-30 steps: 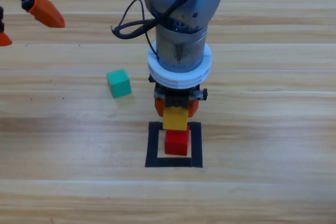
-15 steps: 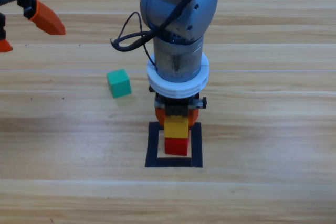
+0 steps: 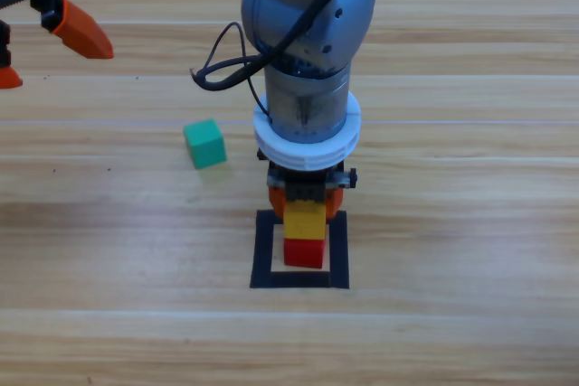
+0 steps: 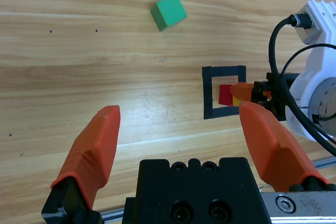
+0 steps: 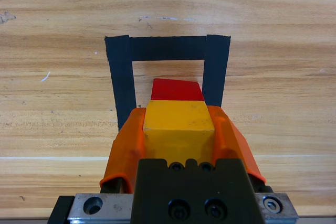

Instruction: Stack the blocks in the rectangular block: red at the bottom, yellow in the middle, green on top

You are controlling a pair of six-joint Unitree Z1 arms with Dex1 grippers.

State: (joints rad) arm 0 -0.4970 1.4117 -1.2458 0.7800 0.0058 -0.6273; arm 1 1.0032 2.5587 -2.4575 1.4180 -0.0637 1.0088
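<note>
Right wrist view: right gripper (image 5: pixel 178 129) squeezing yellow cube (image 5: pixel 178 124), right on top of red cube (image 5: pixel 177 89) inside black tape square (image 5: pixel 120 72). Green cube (image 3: pixel 204 143) alone on table (image 3: pixel 452 205), off to the left. Left gripper (image 4: pixel 178 140) wide open, holding nothing, far up by the left edge.

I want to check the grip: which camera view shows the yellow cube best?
The right wrist view: the yellow cube fills its middle. The high view shows it small under the arm; the left wrist view shows only a sliver.
</note>
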